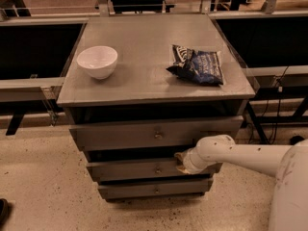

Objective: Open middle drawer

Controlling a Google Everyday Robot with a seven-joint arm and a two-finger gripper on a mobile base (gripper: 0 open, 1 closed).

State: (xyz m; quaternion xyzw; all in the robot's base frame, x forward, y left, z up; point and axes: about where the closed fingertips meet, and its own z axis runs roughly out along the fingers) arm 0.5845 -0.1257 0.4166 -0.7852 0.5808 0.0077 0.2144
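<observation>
Cabinet is all grey: tabletop (144,42), top drawer (120,134), middle drawer (130,169), bottom drawer (134,189). Plain fronts, no pattern. Knob (158,169) on the middle drawer is brass-coloured. Bowl (97,61) is plain white. Chip bag (198,65) is dark blue with white print. Claw (182,161) is tan, sits at the right end of the middle drawer's top edge. Arm (240,155) is white with a few dark specks. Floor (43,186) is beige, speckled.
</observation>
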